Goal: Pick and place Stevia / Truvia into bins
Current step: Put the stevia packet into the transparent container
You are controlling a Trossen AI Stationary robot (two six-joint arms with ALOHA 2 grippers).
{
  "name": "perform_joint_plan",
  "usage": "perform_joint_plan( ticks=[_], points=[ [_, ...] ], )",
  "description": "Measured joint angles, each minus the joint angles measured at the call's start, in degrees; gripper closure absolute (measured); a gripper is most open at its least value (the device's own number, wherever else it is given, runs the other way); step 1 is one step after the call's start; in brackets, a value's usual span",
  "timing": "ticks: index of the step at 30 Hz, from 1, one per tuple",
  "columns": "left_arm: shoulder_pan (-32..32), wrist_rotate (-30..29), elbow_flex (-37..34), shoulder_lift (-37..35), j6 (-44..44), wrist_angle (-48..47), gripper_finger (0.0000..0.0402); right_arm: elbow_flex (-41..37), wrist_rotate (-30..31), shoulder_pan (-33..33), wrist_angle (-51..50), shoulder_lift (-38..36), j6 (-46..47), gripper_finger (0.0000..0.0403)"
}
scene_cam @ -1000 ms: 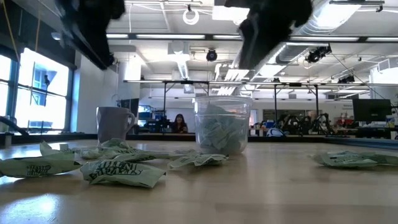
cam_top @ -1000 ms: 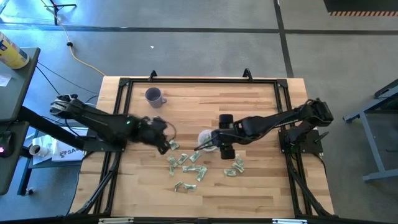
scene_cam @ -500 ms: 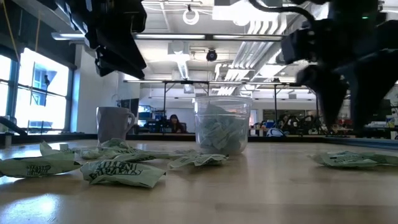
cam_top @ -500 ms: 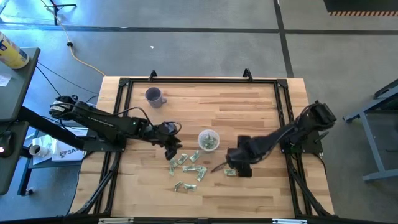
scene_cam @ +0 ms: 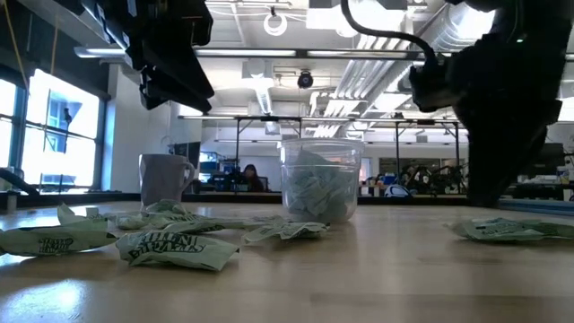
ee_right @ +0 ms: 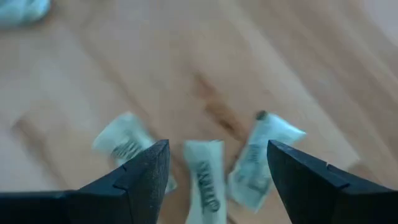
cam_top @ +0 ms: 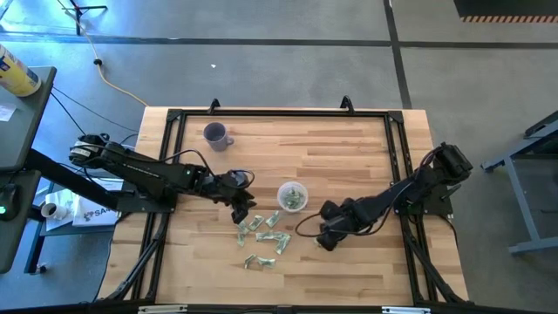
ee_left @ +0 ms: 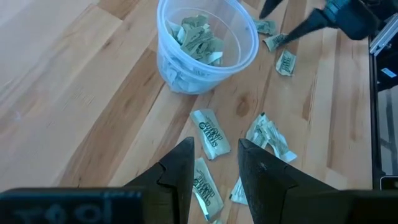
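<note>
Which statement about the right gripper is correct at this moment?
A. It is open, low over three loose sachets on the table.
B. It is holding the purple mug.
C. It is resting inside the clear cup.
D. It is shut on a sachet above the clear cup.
A: in the right wrist view the right gripper has its fingers spread wide, with three sachets lying on the wood between and beyond them, away from the clear cup.

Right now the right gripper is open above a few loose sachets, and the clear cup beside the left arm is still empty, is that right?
Not quite: the clear cup is not empty. The left wrist view shows several sachets already in it. The rest holds: in the right wrist view the right gripper is open above loose sachets on the table.
</note>
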Motion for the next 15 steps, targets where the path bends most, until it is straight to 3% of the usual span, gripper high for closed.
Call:
perform_joint_plan(
  ticks=[6, 15],
  points=[
    [0.1, 0.3, 0.0, 0.0, 0.0, 0.0, 0.0245, 0.0, 1.8, -0.5, -6.8, 0.0, 13.1, 0.0144],
    [5.9, 4.3, 0.0, 0.0, 0.6, -1.7, 0.0245, -5.5, -3.9, -2.2, -1.6, -0.3, 15.5, 0.0151]
  ],
)
